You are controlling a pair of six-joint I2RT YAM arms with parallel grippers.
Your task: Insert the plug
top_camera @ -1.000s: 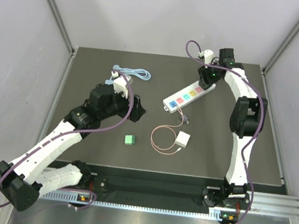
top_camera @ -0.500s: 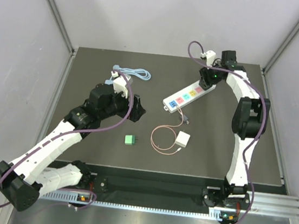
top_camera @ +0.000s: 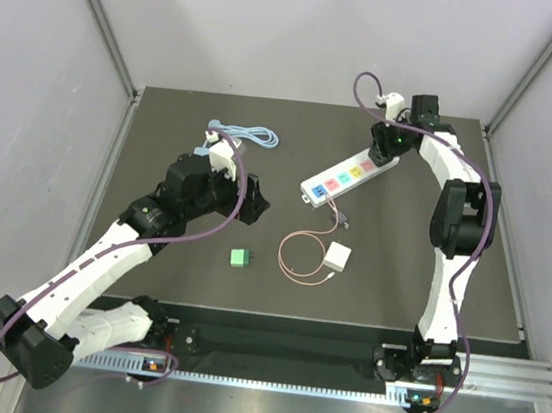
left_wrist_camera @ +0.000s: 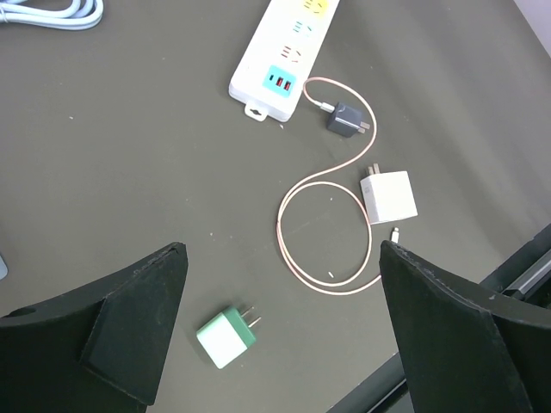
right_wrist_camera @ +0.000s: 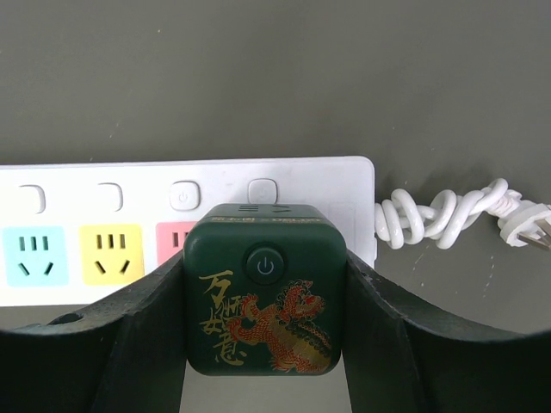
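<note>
A white power strip [top_camera: 350, 176] with coloured sockets lies at the back right of the dark table; it also shows in the right wrist view [right_wrist_camera: 103, 202]. My right gripper [right_wrist_camera: 265, 297] is shut on a dark green cube plug [right_wrist_camera: 263, 288] with a gold and red dragon print and a power button. The cube sits over the strip's right end, beside the pink socket [right_wrist_camera: 172, 237]. Whether its prongs are in the strip is hidden. My left gripper [left_wrist_camera: 280, 335] is open and empty, hovering above a small green charger [left_wrist_camera: 227, 334].
A white charger [top_camera: 338, 258] with a looped pink cable [top_camera: 300, 255] lies mid-table, a small dark adapter [left_wrist_camera: 347, 119] near the strip's end. A blue coiled cable [top_camera: 249, 136] lies at the back left. The strip's white twisted cord [right_wrist_camera: 448, 215] runs right.
My right gripper with the green cube plug has shifted slightly right and toward the front along the strip's far end. The left arm has hardly moved.
</note>
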